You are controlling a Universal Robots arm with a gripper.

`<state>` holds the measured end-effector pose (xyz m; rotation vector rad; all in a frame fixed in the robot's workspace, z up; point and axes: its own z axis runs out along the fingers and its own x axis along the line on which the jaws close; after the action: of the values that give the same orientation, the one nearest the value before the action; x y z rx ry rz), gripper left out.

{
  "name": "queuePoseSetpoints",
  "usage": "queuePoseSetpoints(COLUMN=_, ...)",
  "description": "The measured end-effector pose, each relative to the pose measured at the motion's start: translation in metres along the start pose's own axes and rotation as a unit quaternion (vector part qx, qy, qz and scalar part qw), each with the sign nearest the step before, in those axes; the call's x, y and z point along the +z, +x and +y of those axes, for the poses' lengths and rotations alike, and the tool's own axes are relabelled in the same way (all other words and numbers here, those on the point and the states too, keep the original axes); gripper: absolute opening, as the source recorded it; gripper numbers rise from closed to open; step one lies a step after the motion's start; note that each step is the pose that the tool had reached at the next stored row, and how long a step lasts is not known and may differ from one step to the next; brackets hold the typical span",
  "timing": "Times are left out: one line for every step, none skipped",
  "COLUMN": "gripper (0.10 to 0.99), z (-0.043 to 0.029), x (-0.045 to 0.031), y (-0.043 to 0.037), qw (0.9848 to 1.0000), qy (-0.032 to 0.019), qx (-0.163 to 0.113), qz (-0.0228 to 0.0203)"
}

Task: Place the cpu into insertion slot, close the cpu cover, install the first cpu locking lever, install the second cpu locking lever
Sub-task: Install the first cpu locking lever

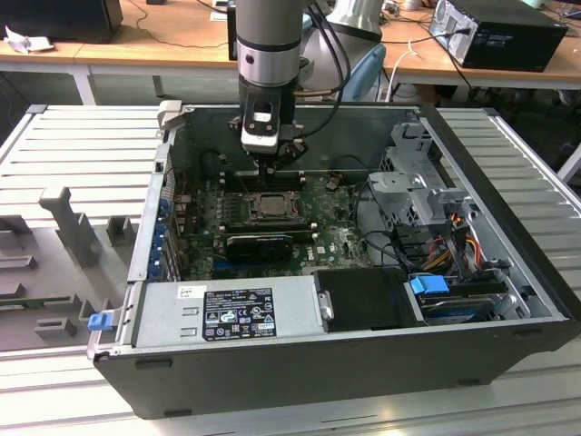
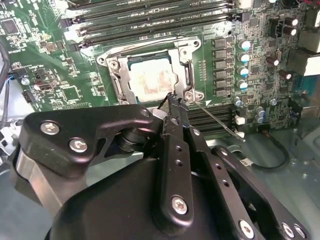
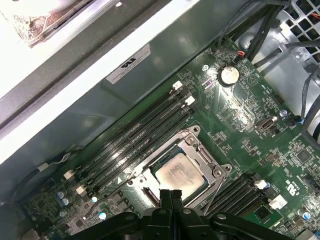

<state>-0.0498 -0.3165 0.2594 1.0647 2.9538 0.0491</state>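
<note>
The cpu (image 2: 150, 80) (image 3: 180, 172), a pale silvery square, lies in the insertion slot (image 1: 270, 205) on the green board. The cpu cover (image 2: 186, 65) (image 3: 199, 150) lies flat around it, so the chip shows through its cut-out. My gripper (image 2: 172, 100) (image 3: 170, 192) (image 1: 272, 165) is shut with nothing between its fingertips. It hovers just over the socket's edge, at a corner of the cover. A thin metal locking lever (image 2: 216, 121) runs out from that corner across the board, beside the fingertips.
Long black memory slots (image 2: 150, 20) (image 3: 135, 145) flank the socket. The open case has a grey power supply (image 1: 227, 309) at the front. A drive cage with bundled cables (image 1: 436, 245) stands at the exterior view's right. The case wall (image 3: 125, 90) rises close behind the board.
</note>
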Motion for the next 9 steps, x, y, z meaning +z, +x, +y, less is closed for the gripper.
queuePoseSetpoints(gripper=0.106, z=0.0, x=0.0, y=0.0, qw=1.0, qy=0.0, qx=-0.002, qz=0.0001)
queuePoseSetpoints(gripper=0.106, z=0.0, x=0.0, y=0.0, qw=1.0, qy=0.0, qx=-0.004, qz=0.0001)
queuePoseSetpoints(gripper=0.106, z=0.0, x=0.0, y=0.0, qw=1.0, qy=0.0001, qx=-0.006, qz=0.0002)
queuePoseSetpoints(gripper=0.106, z=0.0, x=0.0, y=0.0, qw=1.0, qy=0.0001, qx=-0.008, qz=0.0002)
queuePoseSetpoints(gripper=0.106, z=0.0, x=0.0, y=0.0, qw=0.9999, qy=0.0001, qx=-0.012, qz=0.0004)
queuePoseSetpoints(gripper=0.106, z=0.0, x=0.0, y=0.0, qw=0.9999, qy=0.0002, qx=-0.017, qz=0.0005)
queuePoseSetpoints(gripper=0.106, z=0.0, x=0.0, y=0.0, qw=0.9998, qy=0.0002, qx=-0.02, qz=0.0006)
queuePoseSetpoints(gripper=0.106, z=0.0, x=0.0, y=0.0, qw=0.9997, qy=0.0002, qx=-0.023, qz=0.0007)
queuePoseSetpoints(gripper=0.106, z=0.0, x=0.0, y=0.0, qw=0.9997, qy=0.0002, qx=-0.025, qz=0.0008)
